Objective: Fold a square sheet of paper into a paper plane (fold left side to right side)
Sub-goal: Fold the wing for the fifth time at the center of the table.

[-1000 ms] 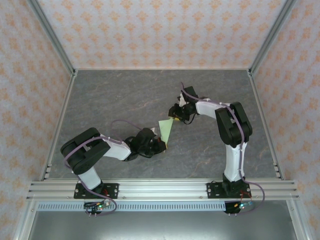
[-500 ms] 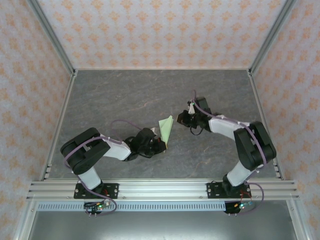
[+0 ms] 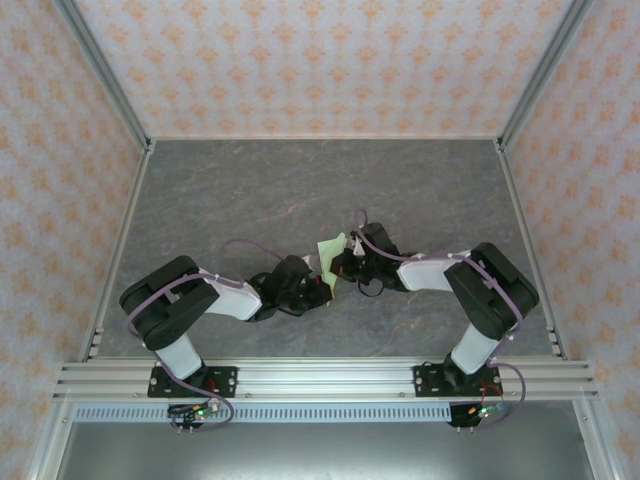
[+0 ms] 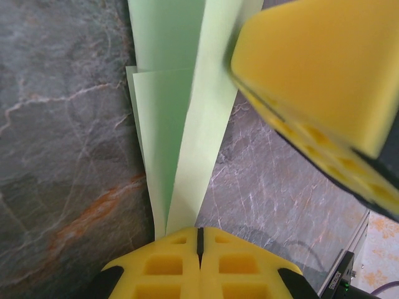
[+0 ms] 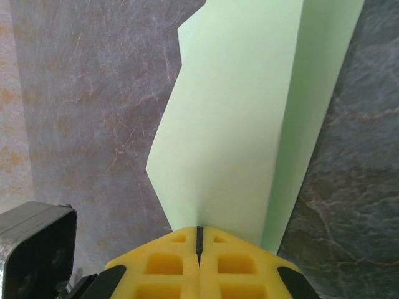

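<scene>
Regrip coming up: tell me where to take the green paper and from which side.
Pinch the paper at a layered edge, coming edge-on in the sheet's plane to clamp its two faces. It is thin folded layers, so likely only edges give purchase; left gripper and right gripper are shut on it that way.

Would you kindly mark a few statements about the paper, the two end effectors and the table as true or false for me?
1. The left end effector is shut on the green paper. True.
2. The right end effector hangs wide open above the paper. False: it is shut on the paper's edge.
3. The paper lies as a flat, unfolded square. False: it is folded into overlapping layers.
4. The table is grey and marbled. True.
</scene>
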